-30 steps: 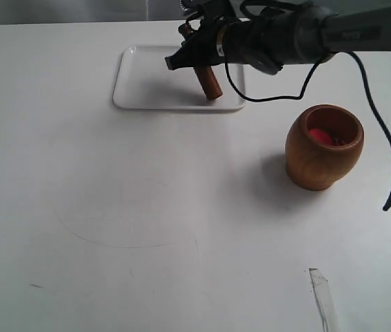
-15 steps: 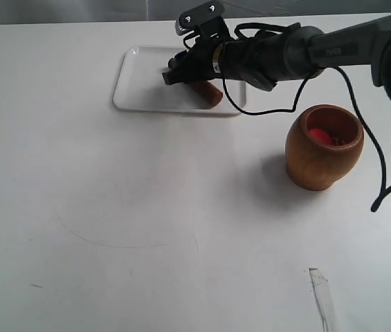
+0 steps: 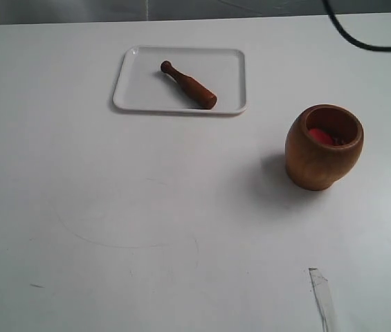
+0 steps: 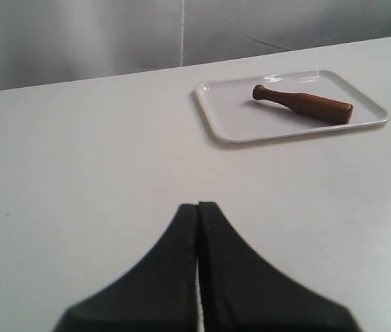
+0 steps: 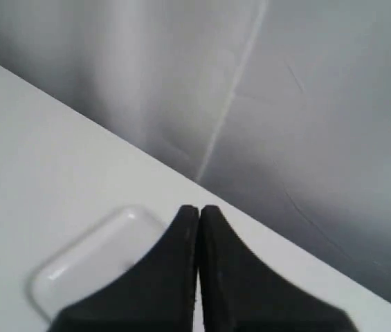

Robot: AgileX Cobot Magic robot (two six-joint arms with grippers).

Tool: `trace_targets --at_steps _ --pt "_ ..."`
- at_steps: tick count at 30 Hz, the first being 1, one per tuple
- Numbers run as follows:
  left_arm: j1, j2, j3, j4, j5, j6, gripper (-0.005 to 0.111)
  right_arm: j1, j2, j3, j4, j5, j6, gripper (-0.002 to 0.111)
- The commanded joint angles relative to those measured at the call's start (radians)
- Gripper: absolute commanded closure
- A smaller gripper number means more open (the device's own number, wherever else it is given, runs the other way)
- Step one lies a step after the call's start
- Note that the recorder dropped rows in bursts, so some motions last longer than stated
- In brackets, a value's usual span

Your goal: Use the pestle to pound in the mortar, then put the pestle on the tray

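The reddish-brown pestle (image 3: 189,86) lies flat on the white tray (image 3: 140,93) at the back of the table, its small knob toward the back left. The left wrist view shows the same pestle (image 4: 304,104) on the tray (image 4: 230,121), well ahead of my left gripper (image 4: 198,206), which is shut and empty. The honey-brown mortar (image 3: 323,147) stands upright at the right, red bits inside. My right gripper (image 5: 198,209) is shut and empty, with one corner of the tray (image 5: 84,266) beside it. Neither gripper appears in the exterior view.
A black cable (image 3: 361,38) crosses the top right corner. A clear strip (image 3: 323,297) lies near the table's front right edge. A grey curtain (image 5: 285,104) hangs behind the table's back edge.
My right arm has let go of the pestle on the tray and pulled out of the exterior view. The pestle now lies flat on the tray.
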Motion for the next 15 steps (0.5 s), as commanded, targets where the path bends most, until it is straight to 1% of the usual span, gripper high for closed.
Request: trace_targets --at_steps 1,3,9,12,15 --pt "-0.008 -0.001 0.001 -0.007 -0.003 -0.008 0.107 0.070 -0.237 0.232 0.003 -0.217 -0.007 0.108" --pt "-0.008 -0.001 0.001 -0.007 -0.003 -0.008 0.107 0.094 -0.331 0.312 0.027 -0.241 -0.003 0.108" --pt "-0.008 -0.001 0.001 -0.007 -0.003 -0.008 0.107 0.162 -0.593 0.541 0.161 -0.220 0.065 0.108" --pt "-0.008 -0.001 0.001 -0.007 -0.003 -0.008 0.107 0.177 -0.699 0.626 0.240 -0.220 0.088 0.108" --pt "-0.008 -0.001 0.001 -0.007 -0.003 -0.008 0.107 0.177 -0.776 0.688 0.275 -0.220 0.088 0.108"
